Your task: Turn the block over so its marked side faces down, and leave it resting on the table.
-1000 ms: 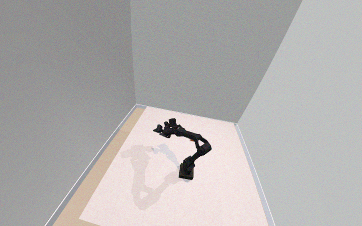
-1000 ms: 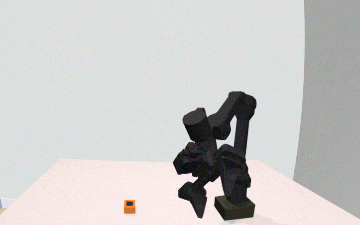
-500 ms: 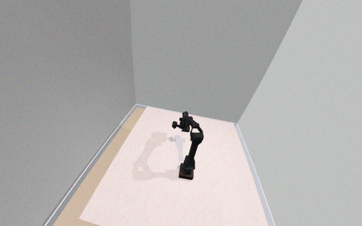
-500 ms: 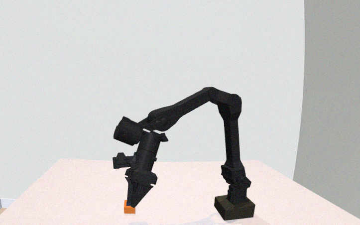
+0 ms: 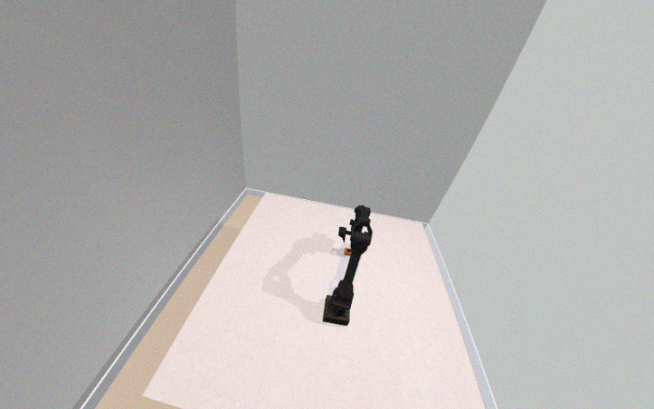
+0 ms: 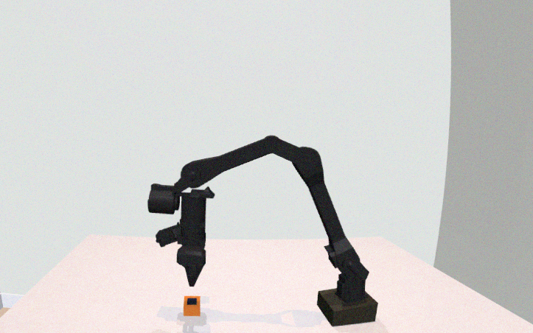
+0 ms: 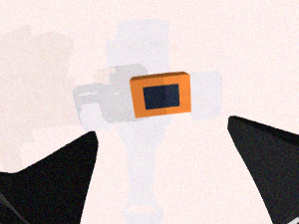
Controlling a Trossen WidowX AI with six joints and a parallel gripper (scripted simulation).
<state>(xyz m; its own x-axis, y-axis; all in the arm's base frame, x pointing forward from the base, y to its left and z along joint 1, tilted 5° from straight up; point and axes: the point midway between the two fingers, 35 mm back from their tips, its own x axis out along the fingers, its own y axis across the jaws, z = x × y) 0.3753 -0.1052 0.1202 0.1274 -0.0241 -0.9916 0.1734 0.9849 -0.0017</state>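
Orange rectangular block (image 5: 347, 251) (image 6: 192, 311) (image 7: 185, 101) on a pale pink desk (image 5: 279, 366) (image 6: 115, 268) (image 7: 259, 44), dark marked face up, long axis running across the wrist view. Above the block, black tapered fingers (image 6: 192, 284) stand wide, holding nothing.
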